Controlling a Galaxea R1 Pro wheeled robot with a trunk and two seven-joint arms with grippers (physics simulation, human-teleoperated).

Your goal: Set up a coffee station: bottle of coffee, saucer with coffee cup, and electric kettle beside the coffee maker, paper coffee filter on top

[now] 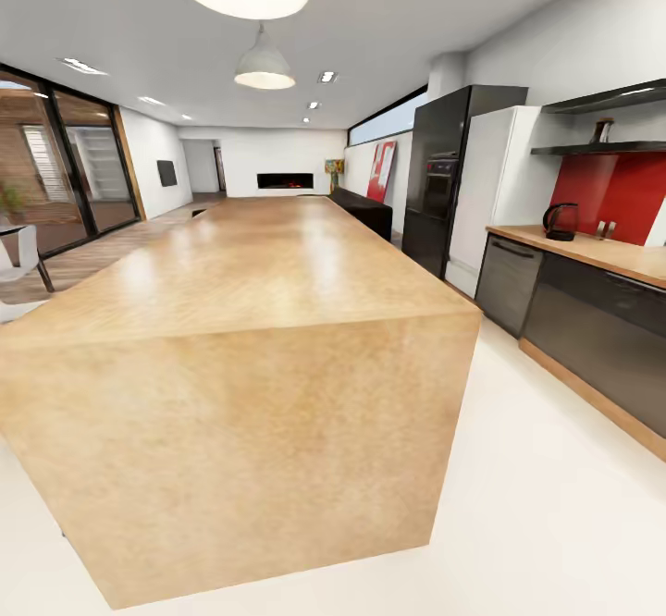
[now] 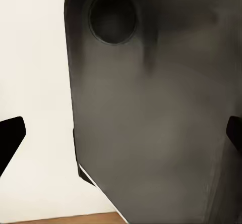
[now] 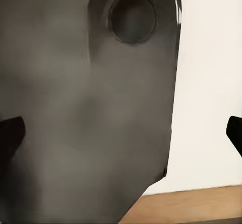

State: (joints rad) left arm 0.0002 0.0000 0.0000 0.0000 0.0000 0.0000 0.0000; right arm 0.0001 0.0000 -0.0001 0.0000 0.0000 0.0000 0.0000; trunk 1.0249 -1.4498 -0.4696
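Observation:
The kitchen countertop (image 1: 592, 251) runs along the right wall over dark cabinet fronts. On its far end stands the electric kettle (image 1: 560, 221), dark with a looping handle, in front of a red backsplash. Above it hangs the kitchen shelf (image 1: 601, 147), and a small brownish item that looks like the bottle of coffee (image 1: 603, 129) stands on it. In the left wrist view my left gripper (image 2: 121, 138) is open, its dark fingertips (image 2: 11, 135) wide apart with nothing between them. In the right wrist view my right gripper (image 3: 121, 133) is open the same way, over a grey part of the robot and white floor.
A big wooden island block (image 1: 240, 338) fills the near middle and left. A white-floored aisle (image 1: 536, 468) runs between it and the cabinets. A white fridge (image 1: 495, 195) and a black oven tower (image 1: 442, 181) stand past the counter's far end. White chairs (image 1: 18, 260) are at far left.

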